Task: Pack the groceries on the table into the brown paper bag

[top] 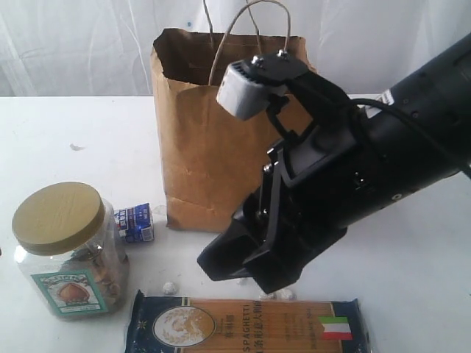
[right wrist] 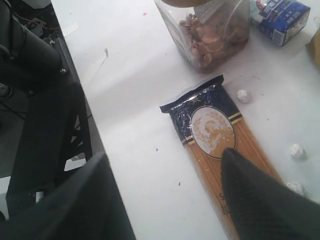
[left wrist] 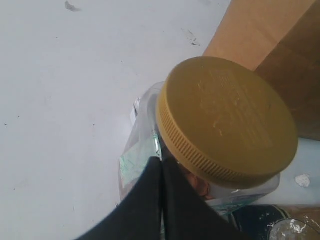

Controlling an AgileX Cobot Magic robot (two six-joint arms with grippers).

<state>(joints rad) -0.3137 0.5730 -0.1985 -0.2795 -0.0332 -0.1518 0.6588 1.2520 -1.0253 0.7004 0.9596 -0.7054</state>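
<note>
Nearest the front edge of the white surface (top: 427, 294) the spaghetti packet (top: 243, 327) lies flat, its long side along that edge. The right tool (top: 250, 265) hangs well above it with its jaws partly open and nothing between them; in its wrist view one finger (right wrist: 260, 200) covers part of the packet. It does not touch the packet. Small foil balls (top: 169, 287) lie loose just behind the packet. To the left the jar (top: 66, 250) stands upright with its tan lid on. The left tool (left wrist: 162, 200), jaws pressed together and holding nothing, points at the jar's side just below the lid. The little blue-white carton (top: 135, 223) sits between jar and bag. Farthest back the bag (top: 213, 147) stands upright, open at the top, handles raised.
</note>
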